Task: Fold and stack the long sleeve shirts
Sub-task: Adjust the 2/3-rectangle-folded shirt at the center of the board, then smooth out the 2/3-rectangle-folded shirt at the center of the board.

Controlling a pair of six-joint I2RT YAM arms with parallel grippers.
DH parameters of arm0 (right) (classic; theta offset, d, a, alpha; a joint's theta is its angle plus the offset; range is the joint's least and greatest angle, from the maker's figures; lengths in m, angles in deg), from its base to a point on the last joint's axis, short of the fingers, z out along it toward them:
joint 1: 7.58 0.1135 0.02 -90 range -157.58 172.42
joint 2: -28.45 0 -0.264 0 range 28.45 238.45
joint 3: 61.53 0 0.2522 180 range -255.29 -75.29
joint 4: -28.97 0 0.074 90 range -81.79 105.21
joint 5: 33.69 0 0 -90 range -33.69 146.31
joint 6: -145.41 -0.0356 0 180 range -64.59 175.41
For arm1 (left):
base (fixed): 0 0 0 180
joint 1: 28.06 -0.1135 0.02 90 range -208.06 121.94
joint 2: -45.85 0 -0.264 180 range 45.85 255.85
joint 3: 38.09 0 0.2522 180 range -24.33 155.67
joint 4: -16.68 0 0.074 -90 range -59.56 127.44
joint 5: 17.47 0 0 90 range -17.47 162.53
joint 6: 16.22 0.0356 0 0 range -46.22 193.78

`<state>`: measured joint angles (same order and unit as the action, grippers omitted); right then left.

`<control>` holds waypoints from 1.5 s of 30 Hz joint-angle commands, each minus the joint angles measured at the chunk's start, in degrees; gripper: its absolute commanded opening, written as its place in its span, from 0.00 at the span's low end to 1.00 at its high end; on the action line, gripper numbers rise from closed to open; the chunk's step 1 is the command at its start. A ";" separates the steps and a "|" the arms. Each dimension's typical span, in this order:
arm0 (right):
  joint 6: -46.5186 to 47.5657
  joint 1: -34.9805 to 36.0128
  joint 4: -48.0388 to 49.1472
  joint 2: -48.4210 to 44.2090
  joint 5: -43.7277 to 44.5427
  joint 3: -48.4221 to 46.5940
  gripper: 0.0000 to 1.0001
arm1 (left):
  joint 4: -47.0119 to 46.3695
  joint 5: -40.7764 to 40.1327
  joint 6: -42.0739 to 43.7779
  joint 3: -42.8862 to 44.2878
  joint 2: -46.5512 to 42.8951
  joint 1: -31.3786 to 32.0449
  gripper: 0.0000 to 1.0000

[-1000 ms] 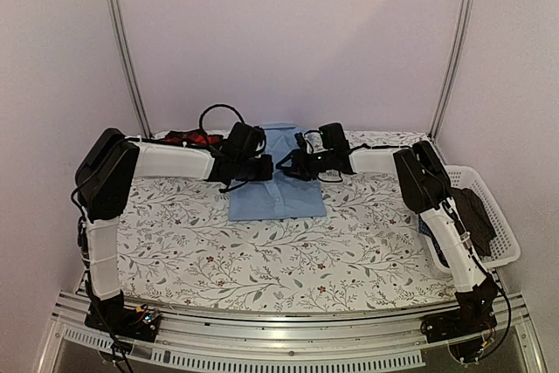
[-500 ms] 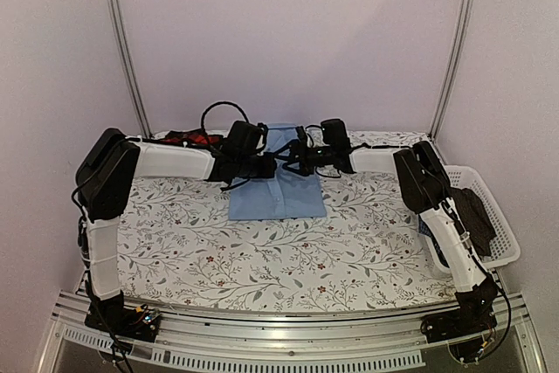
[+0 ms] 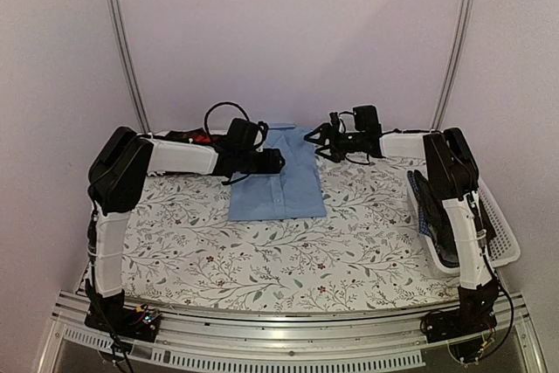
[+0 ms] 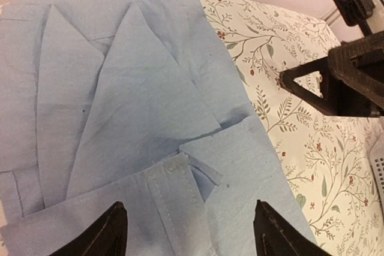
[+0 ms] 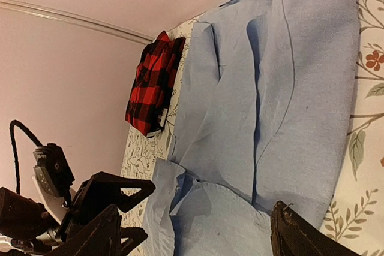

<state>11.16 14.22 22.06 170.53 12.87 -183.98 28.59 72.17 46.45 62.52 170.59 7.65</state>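
A table [image 3: 262, 259] dressed in a white cloth printed with leafy sprigs is filling the floor of a small booth. Pale lilac walls [image 3: 288, 32] are closing it in on three sides, and two aluminium posts [image 3: 122, 41] are rising from the far corners. A slotted metal rail is running along the near edge, where both arms are bolted down.

The light blue shirt [image 3: 278, 185] is lying flat against the middle of the far edge. Its collar is pointing at the back wall, its sides are turned in over the front, and a button strip is showing down the middle of the lower part. The red-and-black plaid shirt [image 5: 153, 82] is sitting folded at the far left corner, apart from the blue one. A white basket [image 3: 498, 216] is standing at the right edge of the table, and dark checked cloth [image 3: 432, 216], apparently more shirts, is heaped inside it.

The left gripper [image 4: 189, 232] is hanging over the left half of the blue shirt with its jaws spread wide and nothing between them. From either camera it is hard to say whether its fingertips are brushing the fabric. The right gripper [image 5: 198, 238] is hovering just off the shirt's far right corner, over the printed cloth. Its jaws are likewise standing well apart and gripping nothing. The two grippers are facing each other across the shirt, each visible in the other's wrist camera.
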 commanded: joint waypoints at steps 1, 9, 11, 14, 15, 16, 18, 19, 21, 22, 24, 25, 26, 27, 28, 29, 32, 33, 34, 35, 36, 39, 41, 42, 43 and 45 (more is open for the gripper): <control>9.25 0.79 -6.66 -10.75 5.57 10.52 0.84 | -0.38 2.49 1.27 1.54 -2.32 -1.69 0.76; 18.06 2.89 -11.21 -26.28 12.44 31.65 0.69 | 5.72 3.21 -4.91 -9.42 -16.57 -4.42 0.78; 19.24 3.91 -11.88 -28.11 13.15 34.66 0.64 | 6.54 4.22 -7.46 -14.98 -20.48 -5.18 0.75; 20.22 5.22 -12.04 -30.55 14.78 38.39 0.57 | 6.17 6.82 -10.01 -23.88 -26.10 -5.56 0.70; 20.33 5.45 -11.92 -31.01 15.07 39.38 0.55 | 5.92 7.62 -10.55 -26.69 -27.81 -5.63 0.69; 20.34 5.72 -11.73 -31.74 15.31 40.22 0.53 | 5.71 8.51 -11.02 -29.11 -29.43 -5.60 0.67; 20.41 6.29 -11.58 -32.41 15.70 41.96 0.50 | 5.30 10.47 -11.77 -33.82 -32.16 -5.60 0.65; 20.43 6.66 -11.60 -32.67 15.81 42.52 0.49 | 5.10 11.24 -12.13 -35.79 -33.37 -5.64 0.64; 20.88 7.58 -11.60 -32.83 16.52 43.29 0.46 | 3.76 12.84 -12.67 -40.23 -35.79 -5.64 0.62; 21.07 8.00 -11.60 -32.77 16.84 43.63 0.44 | 2.96 13.68 -13.02 -41.95 -36.60 -5.58 0.61; 21.35 8.65 -11.68 -32.21 17.30 43.98 0.40 | -0.10 15.14 -13.42 -44.26 -37.21 -5.60 0.60; 21.33 8.83 -11.69 -31.95 17.38 44.16 0.38 | -0.25 15.20 -13.57 -44.80 -37.06 -5.66 0.60; 21.18 9.01 -11.57 -31.67 17.73 44.42 0.38 | -0.26 14.94 -13.49 -44.94 -36.67 -5.59 0.59; 21.14 9.23 -11.59 -31.55 18.30 44.50 0.37 | 0.18 14.45 -13.39 -44.94 -36.12 -5.67 0.58; 21.20 9.50 -11.66 -31.39 18.71 44.61 0.37 | 0.58 13.98 -13.34 -44.74 -35.48 -5.72 0.58; 21.15 9.69 -11.77 -31.22 19.00 44.62 0.37 | 1.06 13.58 -13.22 -44.56 -34.79 -5.73 0.57; 21.22 10.55 -12.17 -30.78 19.95 44.69 0.36 | 0.67 13.20 -13.11 -43.91 -32.43 -5.69 0.55; 21.27 10.81 -12.17 -30.49 20.05 44.74 0.36 | 0.13 13.24 -13.14 -43.75 -31.59 -5.73 0.54; 21.25 11.00 -12.25 -30.31 20.06 44.67 0.35 | -0.41 13.47 -13.25 -43.56 -30.71 -5.73 0.52; 21.16 11.18 -12.22 -30.01 20.08 44.63 0.35 | -0.80 13.94 -13.28 -43.15 -29.76 -5.73 0.51; 21.07 11.36 -12.54 -29.82 20.39 44.54 0.34 | -0.82 14.29 -13.37 -42.59 -28.81 -5.78 0.49; 20.72 11.72 -13.42 -29.67 21.80 44.59 0.33 | -0.16 14.19 -13.70 -40.97 -26.46 -5.78 0.45; 20.48 11.99 -13.78 -29.63 22.57 44.93 0.33 | -0.42 14.14 -13.95 -40.64 -25.50 -5.71 0.43; 20.37 12.07 -13.67 -29.52 22.61 45.10 0.33 | -0.44 14.22 -14.05 -40.41 -25.00 -5.69 0.41; 20.22 12.16 -13.51 -29.33 22.50 45.29 0.32 | -0.44 14.42 -14.17 -40.16 -24.47 -5.73 0.39; 20.09 12.36 -13.17 -29.02 22.33 45.28 0.32 | -0.44 14.59 -14.16 -39.90 -23.55 -5.57 0.36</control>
<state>31.56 25.89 9.14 140.20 33.80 -139.48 29.25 86.01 32.48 20.88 145.09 2.14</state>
